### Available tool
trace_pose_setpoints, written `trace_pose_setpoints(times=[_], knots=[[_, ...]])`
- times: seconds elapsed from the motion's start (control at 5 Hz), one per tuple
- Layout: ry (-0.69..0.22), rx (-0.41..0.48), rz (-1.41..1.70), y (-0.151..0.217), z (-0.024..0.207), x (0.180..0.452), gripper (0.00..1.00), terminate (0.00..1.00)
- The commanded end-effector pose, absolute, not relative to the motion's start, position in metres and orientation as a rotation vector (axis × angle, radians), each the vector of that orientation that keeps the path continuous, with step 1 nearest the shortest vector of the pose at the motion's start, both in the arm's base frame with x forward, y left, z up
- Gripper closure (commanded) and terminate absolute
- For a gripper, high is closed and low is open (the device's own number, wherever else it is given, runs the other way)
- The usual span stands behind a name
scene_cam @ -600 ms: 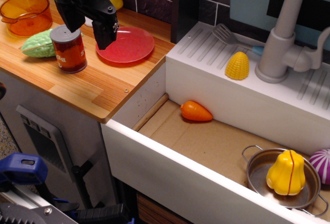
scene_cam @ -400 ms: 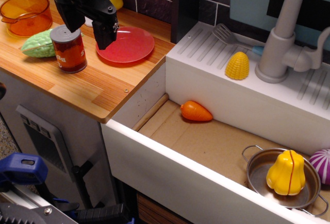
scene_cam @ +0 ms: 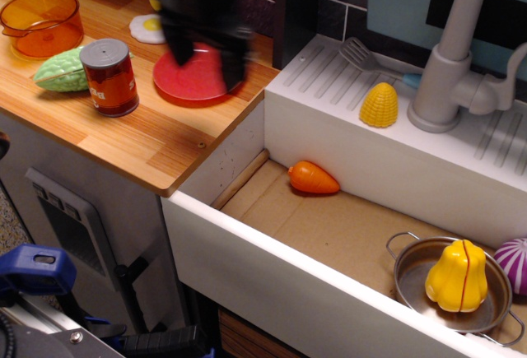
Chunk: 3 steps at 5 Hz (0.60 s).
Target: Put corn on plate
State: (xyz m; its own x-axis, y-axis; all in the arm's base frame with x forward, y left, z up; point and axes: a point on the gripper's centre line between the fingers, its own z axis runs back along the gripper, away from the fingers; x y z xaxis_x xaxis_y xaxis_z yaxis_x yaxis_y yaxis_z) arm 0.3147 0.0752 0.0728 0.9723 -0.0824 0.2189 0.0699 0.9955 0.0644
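The corn (scene_cam: 379, 104) is a stubby yellow cob standing on the white drainboard beside the faucet, right of the counter. The red translucent plate (scene_cam: 196, 85) lies on the wooden counter near its right edge. My gripper (scene_cam: 206, 66) is a black motion-blurred shape hovering over the plate and hiding part of it. Its two fingers (scene_cam: 178, 49) stand apart with the plate showing between them, and nothing is held. The corn is well to the right of the gripper.
On the counter are a red can (scene_cam: 111, 78), a green vegetable (scene_cam: 59, 70), an orange pot (scene_cam: 41, 20) and a fried egg (scene_cam: 148, 27). The sink holds a carrot (scene_cam: 313, 179) and a metal pot (scene_cam: 412, 271) with a yellow squash (scene_cam: 461, 276). The faucet (scene_cam: 449, 70) stands beside the corn.
The gripper has moved quickly to the right, from the plate's left edge to above the plate, uncovering the fried egg. The objects have not moved.
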Motion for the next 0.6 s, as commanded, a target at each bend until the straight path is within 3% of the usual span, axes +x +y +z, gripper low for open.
trace_pose_setpoints(times=[0.0,0.4], knots=[[-0.349,0.043,-0.152,0.040,0.079,0.346,0.00,0.00],[-0.493,0.047,-0.209,-0.008,0.072,0.373,0.00,0.00]])
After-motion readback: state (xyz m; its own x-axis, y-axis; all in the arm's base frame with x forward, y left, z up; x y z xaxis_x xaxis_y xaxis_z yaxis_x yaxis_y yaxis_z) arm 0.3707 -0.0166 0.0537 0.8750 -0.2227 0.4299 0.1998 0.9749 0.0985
